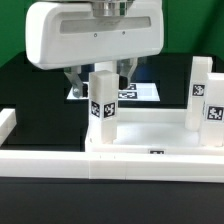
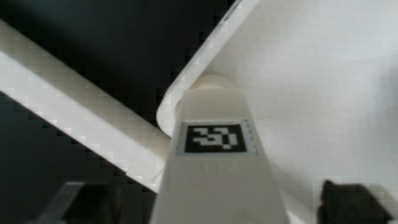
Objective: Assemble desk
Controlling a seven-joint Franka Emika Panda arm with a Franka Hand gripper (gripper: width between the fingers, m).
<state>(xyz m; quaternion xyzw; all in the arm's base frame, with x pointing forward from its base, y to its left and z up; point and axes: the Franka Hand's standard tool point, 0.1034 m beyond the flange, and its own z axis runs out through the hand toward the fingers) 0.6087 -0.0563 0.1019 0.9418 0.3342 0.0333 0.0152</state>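
Desk panel [image 1: 150,140] is lying flat on the black tabletop [image 1: 30,95], open side up. Its long axis is running across the exterior view from left to right, and its front edge is sitting against the long white border bar [image 1: 50,163].

Three legs are standing upright in it, long axes vertical. The near leg [image 1: 103,98] is rising from the corner at the exterior view's left, its tag [image 1: 102,110] facing the camera. The other two legs are standing at the exterior view's right, each showing one tag.

The end effector [image 1: 100,78] is hanging directly over the near leg, fingers pointing down. The wrist view is looking down the length of this leg [image 2: 215,150], with the end effector [image 2: 214,205] spread wide. One dark fingertip [image 2: 89,205] is showing on each side, with a gap between each and the leg. It is straddling the leg but gripping nothing, and no contact is visible.

Marker board [image 1: 138,92] is lying flat behind the fingers, partly hidden.

Markings: only black-and-white square tags, including a small one on the panel's front edge [image 1: 155,153]. No readable lettering or brand is showing anywhere.
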